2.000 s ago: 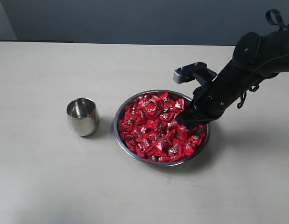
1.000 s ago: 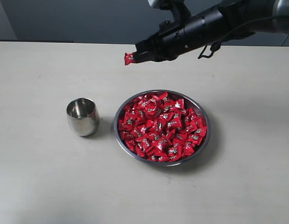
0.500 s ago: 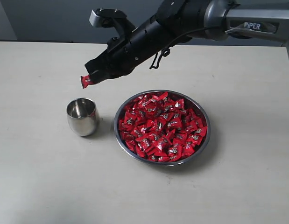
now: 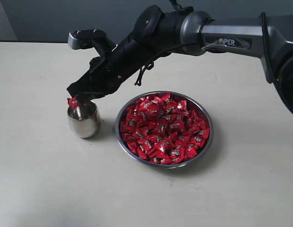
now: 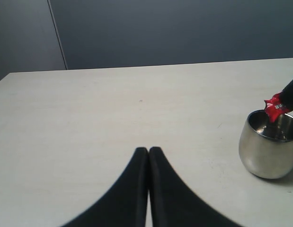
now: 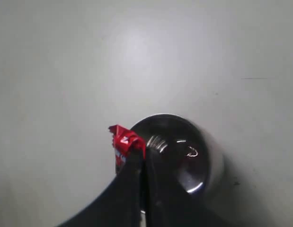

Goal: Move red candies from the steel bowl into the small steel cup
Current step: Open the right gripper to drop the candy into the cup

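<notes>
The steel bowl [image 4: 205, 118] sits mid-table, heaped with red candies [image 4: 163, 127]. Left of it stands the small steel cup [image 4: 84, 120], also in the left wrist view [image 5: 267, 151] and the right wrist view [image 6: 184, 151]; I see no candy inside it. My right gripper [image 4: 76, 100] reaches across from the right and is shut on one red candy [image 4: 73, 102], held just above the cup's rim on its inner side [image 6: 123, 142] [image 5: 275, 106]. My left gripper [image 5: 148, 150] is shut with nothing in it, over bare table some way from the cup.
The long right arm [image 4: 184, 33] stretches over the back of the table above the bowl. A dark wall [image 4: 66, 19] runs behind the table's far edge. Pale tabletop [image 4: 51, 189] lies in front of the cup and bowl.
The right gripper lifted one red candy out of the bowl, carried it leftward across the table, and has come down to the cup's rim. Bowl and cup have not moved.
</notes>
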`<state>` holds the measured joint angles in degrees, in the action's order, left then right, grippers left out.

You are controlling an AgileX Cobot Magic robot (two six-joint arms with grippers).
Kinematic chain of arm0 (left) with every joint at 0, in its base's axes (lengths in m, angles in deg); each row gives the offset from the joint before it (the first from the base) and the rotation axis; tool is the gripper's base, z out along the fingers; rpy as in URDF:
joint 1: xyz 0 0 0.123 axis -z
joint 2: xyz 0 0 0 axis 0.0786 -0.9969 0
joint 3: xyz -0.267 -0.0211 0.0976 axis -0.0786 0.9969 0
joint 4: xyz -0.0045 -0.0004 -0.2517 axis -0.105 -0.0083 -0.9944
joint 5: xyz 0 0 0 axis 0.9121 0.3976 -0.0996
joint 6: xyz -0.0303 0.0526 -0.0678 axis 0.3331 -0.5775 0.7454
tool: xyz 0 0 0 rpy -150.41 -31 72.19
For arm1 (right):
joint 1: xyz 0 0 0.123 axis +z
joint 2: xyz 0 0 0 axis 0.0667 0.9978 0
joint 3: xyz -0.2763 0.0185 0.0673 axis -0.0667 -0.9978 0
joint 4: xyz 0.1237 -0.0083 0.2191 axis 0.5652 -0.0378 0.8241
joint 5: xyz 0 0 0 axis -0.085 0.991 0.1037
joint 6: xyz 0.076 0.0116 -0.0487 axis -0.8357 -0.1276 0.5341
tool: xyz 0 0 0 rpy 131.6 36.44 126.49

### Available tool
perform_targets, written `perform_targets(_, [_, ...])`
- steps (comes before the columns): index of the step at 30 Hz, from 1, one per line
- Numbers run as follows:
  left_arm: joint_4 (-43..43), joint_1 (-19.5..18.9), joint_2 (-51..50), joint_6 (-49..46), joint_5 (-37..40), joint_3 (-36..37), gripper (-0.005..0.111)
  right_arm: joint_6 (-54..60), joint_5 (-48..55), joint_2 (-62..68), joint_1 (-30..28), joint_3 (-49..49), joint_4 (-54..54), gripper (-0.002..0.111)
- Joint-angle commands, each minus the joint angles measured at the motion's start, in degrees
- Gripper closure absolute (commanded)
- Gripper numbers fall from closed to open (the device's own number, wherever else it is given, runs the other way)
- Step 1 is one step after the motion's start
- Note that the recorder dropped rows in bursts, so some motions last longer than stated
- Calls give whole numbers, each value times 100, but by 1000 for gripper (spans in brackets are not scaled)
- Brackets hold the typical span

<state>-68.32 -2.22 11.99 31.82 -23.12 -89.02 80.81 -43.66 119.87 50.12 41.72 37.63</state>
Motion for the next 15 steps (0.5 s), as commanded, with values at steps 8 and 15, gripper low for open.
perform_targets(8, [-16, -3, 26, 11, -11, 22, 106, -221, -222, -24, 9, 33, -419, 105])
perform_targets(15, [-16, -3, 26, 11, -11, 22, 106, -419, -146, -24, 9, 33, -419, 69])
